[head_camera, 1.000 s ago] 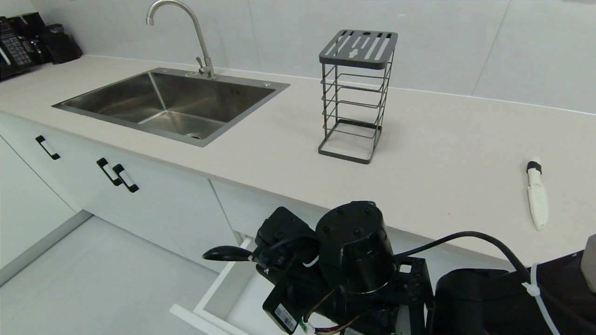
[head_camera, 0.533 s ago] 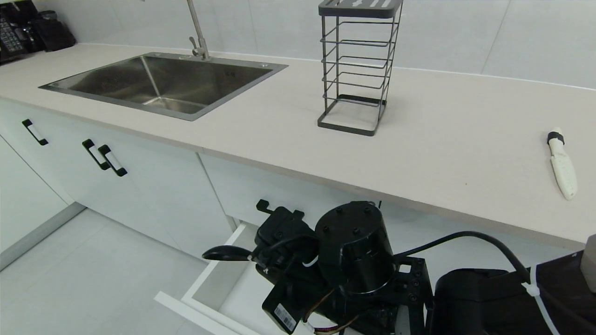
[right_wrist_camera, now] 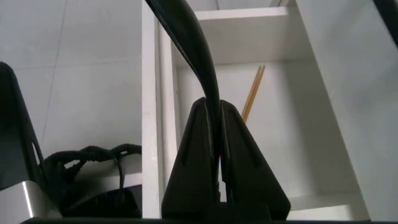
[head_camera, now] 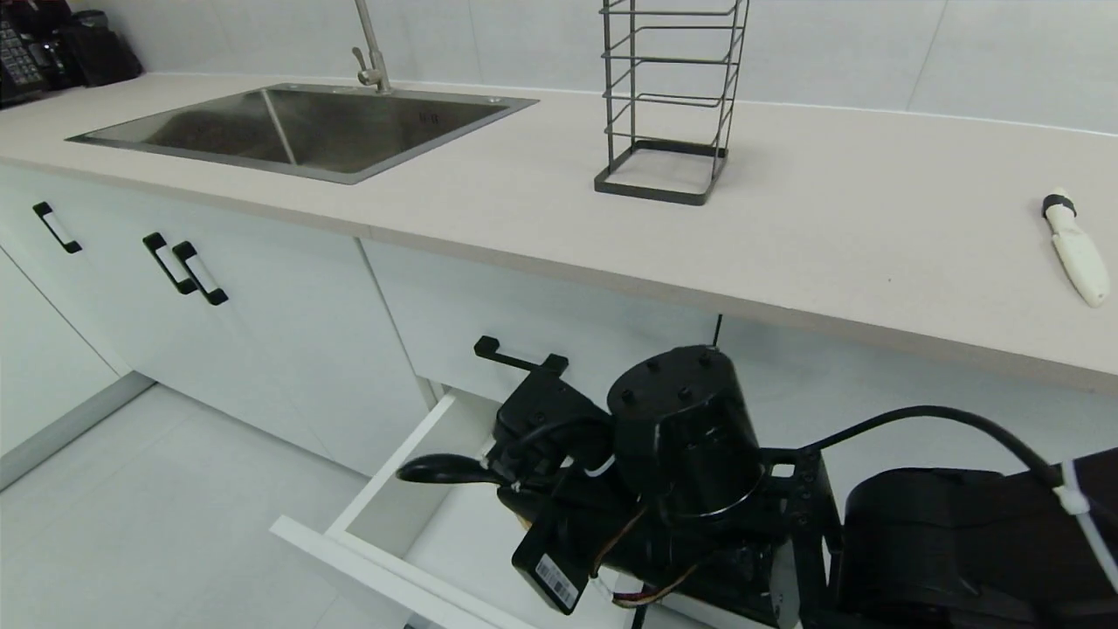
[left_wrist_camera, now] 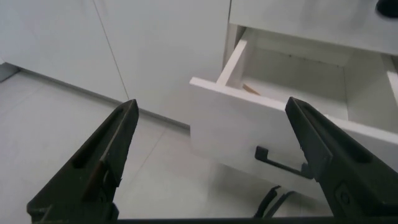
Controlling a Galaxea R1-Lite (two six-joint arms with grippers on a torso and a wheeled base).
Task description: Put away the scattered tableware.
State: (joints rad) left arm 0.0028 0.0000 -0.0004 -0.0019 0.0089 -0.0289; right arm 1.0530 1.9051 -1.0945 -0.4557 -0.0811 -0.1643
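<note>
My right gripper (head_camera: 511,476) is shut on the handle of a black spoon (head_camera: 437,469), whose bowl sticks out to the left over the open white drawer (head_camera: 349,559) below the counter. In the right wrist view the spoon (right_wrist_camera: 186,43) rises from the closed right gripper (right_wrist_camera: 217,163) above the drawer (right_wrist_camera: 323,124), where wooden chopsticks (right_wrist_camera: 252,93) lie. My left gripper (left_wrist_camera: 217,162) is open and holds nothing, out in front of the drawer (left_wrist_camera: 242,121). A white knife with a black band (head_camera: 1076,253) lies on the counter at the far right.
A dark wire rack (head_camera: 668,96) stands on the beige counter (head_camera: 524,210), with a steel sink (head_camera: 297,122) to its left. Shut cabinet doors with black handles (head_camera: 183,271) are on the left. A black drawer handle (head_camera: 515,358) sits above the open drawer.
The head camera has dropped, so the counter, sink and rack slid up in the picture and more of the open drawer shows. The right gripper still holds the spoon over it.
</note>
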